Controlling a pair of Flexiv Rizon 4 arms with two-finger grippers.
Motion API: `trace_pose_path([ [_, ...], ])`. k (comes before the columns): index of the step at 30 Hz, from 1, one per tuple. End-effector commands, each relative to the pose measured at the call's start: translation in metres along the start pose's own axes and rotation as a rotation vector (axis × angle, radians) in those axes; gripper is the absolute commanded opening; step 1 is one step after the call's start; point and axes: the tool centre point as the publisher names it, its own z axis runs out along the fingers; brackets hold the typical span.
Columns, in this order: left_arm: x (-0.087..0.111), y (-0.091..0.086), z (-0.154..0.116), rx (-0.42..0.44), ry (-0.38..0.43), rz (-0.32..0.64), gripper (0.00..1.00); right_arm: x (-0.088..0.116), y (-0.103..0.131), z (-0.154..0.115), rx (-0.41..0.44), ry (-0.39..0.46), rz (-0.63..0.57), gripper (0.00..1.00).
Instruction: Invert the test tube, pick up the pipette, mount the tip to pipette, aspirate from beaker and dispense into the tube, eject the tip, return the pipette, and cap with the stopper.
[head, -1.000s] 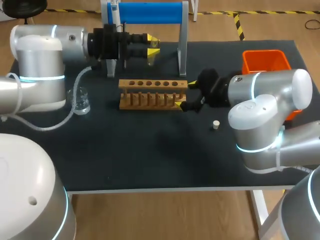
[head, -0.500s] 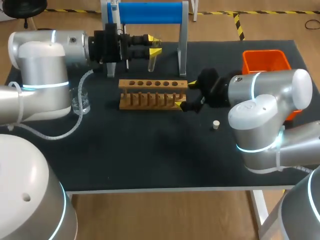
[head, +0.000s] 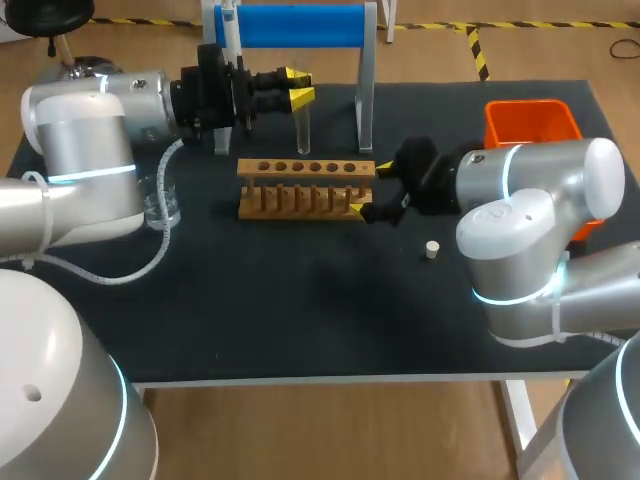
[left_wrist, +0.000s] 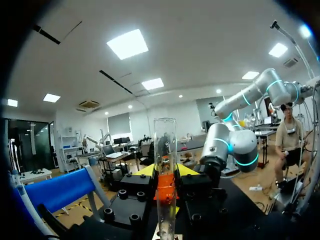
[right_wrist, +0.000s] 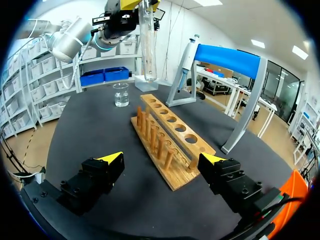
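Note:
My left gripper (head: 291, 86) is shut on a clear glass test tube (head: 301, 127), held upright above the table behind the wooden rack (head: 305, 186). In the left wrist view the test tube (left_wrist: 165, 150) stands between the yellow fingertips (left_wrist: 187, 170). My right gripper (head: 371, 190) is open at the rack's right end; its own view shows the rack (right_wrist: 167, 134) ahead of the wide-apart fingers (right_wrist: 113, 159). The pipette (right_wrist: 185, 56) hangs on the blue stand (head: 300, 25). The beaker (head: 163, 203) sits at the left. A small white stopper (head: 432, 249) lies right of the rack.
An orange bin (head: 530, 120) sits at the table's back right, partly behind my right arm. A clear hose (head: 110, 250) from my left arm loops over the table near the beaker. The stand's metal legs (head: 366, 100) rise just beside the held tube.
My left gripper has drawn back to the left, turning its wrist. The tube has swung from a tilt to upright. The right arm has not moved.

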Motion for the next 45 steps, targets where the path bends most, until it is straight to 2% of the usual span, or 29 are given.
trace_pose_path([
  [1, -0.012, 0.013, 0.008, 0.030, 0.001, -0.028, 0.00, 0.001, 0.000, 0.000, 0.000, -0.001, 0.000, 1.00],
  [16, -0.023, 0.030, 0.025, 0.012, -0.003, -0.055, 0.00, 0.001, 0.000, 0.000, 0.000, -0.001, 0.000, 1.00],
  [28, -0.027, 0.052, 0.023, 0.010, -0.007, -0.079, 0.00, 0.001, 0.000, 0.000, 0.000, -0.001, 0.000, 1.00],
  [45, -0.034, 0.070, 0.020, 0.001, -0.015, -0.121, 0.00, 0.001, 0.000, 0.000, 0.000, -0.001, 0.000, 1.00],
])
